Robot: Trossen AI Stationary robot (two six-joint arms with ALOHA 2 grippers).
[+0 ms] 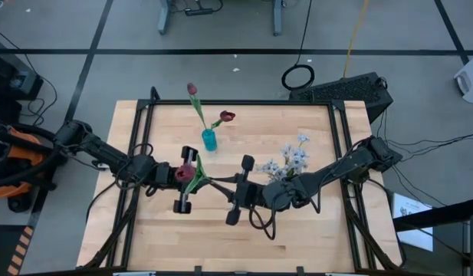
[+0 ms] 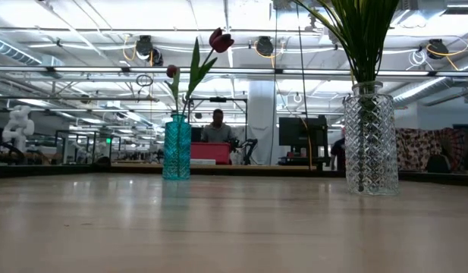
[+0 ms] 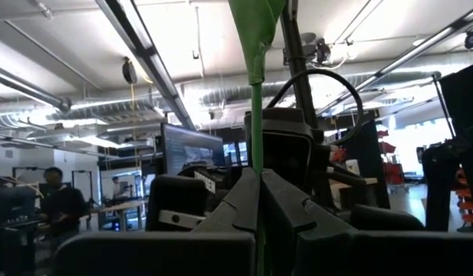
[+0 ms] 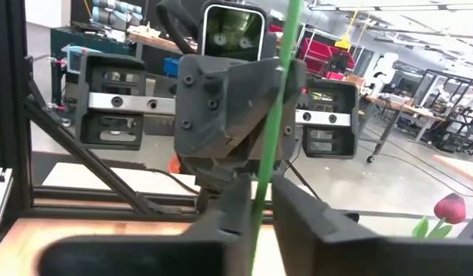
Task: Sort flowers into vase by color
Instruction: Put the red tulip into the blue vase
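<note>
One red tulip [image 1: 183, 172] is held between both grippers above the table's middle. Its green stem [image 3: 256, 153] crosses both pairs of fingers, and its bud sits over the left arm's wrist. My left gripper [image 1: 208, 180] and right gripper [image 1: 225, 182] face each other, the left shut on that stem, the right closing on it. A teal vase [image 1: 209, 139] near the far edge holds two red tulips [image 2: 221, 39]. A clear glass vase [image 2: 369, 140] stands on the right and holds the white blossoms [image 1: 293, 159]. Neither gripper shows in the low view. My left gripper pinches the tulip's green stem [image 3: 256, 201] between its two fingers [image 3: 238, 203], below a leaf. It comes level from the table's left, with the fingers across the stem. The flower is lifted clear of the table. My right gripper is closing on the same stem [image 4: 261, 184] between its two fingers [image 4: 232, 207]. It comes level from the table's right, fingers across the stem, close against the left fingertips. The stem rises past the fingers.
The teal vase [image 2: 177, 148] stands just beyond the left gripper, the clear vase beside the right arm. A black frame [image 1: 136, 115] rims the table. Bare wood [image 1: 313, 238] lies toward the near edge. A person [image 2: 217, 125] sits in the room behind.
</note>
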